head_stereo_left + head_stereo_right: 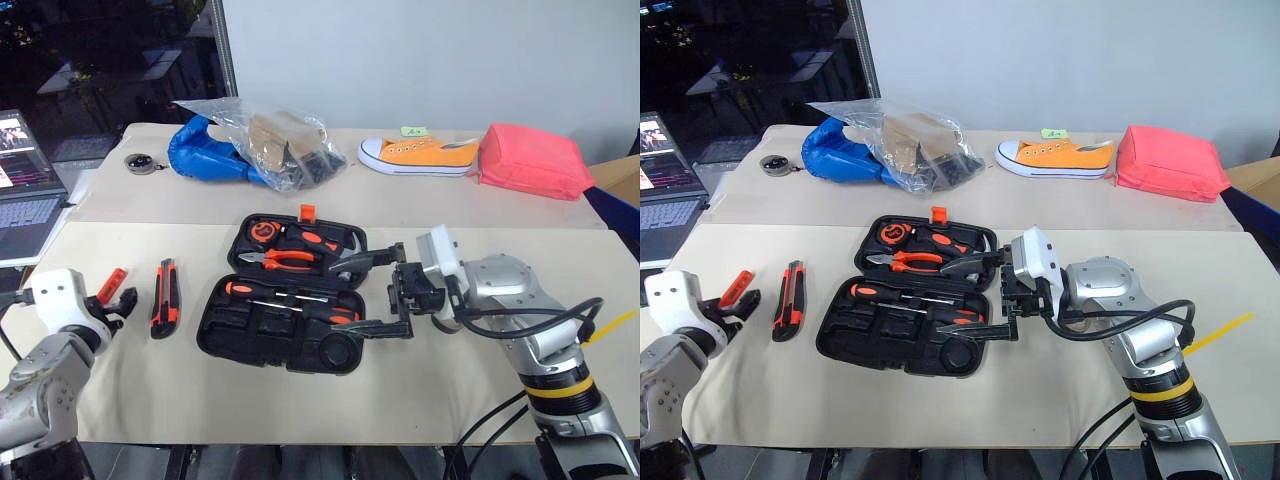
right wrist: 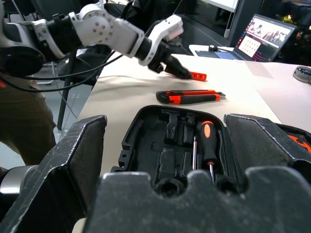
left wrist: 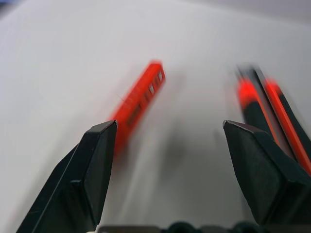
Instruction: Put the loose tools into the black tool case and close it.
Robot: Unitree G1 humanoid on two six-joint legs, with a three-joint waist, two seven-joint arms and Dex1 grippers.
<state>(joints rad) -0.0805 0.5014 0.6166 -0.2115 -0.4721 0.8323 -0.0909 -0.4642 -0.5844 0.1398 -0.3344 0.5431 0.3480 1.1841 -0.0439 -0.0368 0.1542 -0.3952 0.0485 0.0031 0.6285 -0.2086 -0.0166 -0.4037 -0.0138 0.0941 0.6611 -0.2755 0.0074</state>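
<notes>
On the tabletop [image 1: 420, 400] the black tool case [image 1: 285, 295] lies open, the right gripper [image 1: 385, 290] beside it, jaws released. Left of it lie the utility knife [image 1: 164, 297] and red tester screwdriver [image 1: 110, 284], the left gripper [image 1: 118, 302] at the tester, jaws spread, empty.

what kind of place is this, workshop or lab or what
Probably a robot test lab or office rather than a workshop: paper-covered tables hold a mixed set of props, an open tool case, an orange sneaker and a plastic bag, with a running laptop alongside.
</notes>
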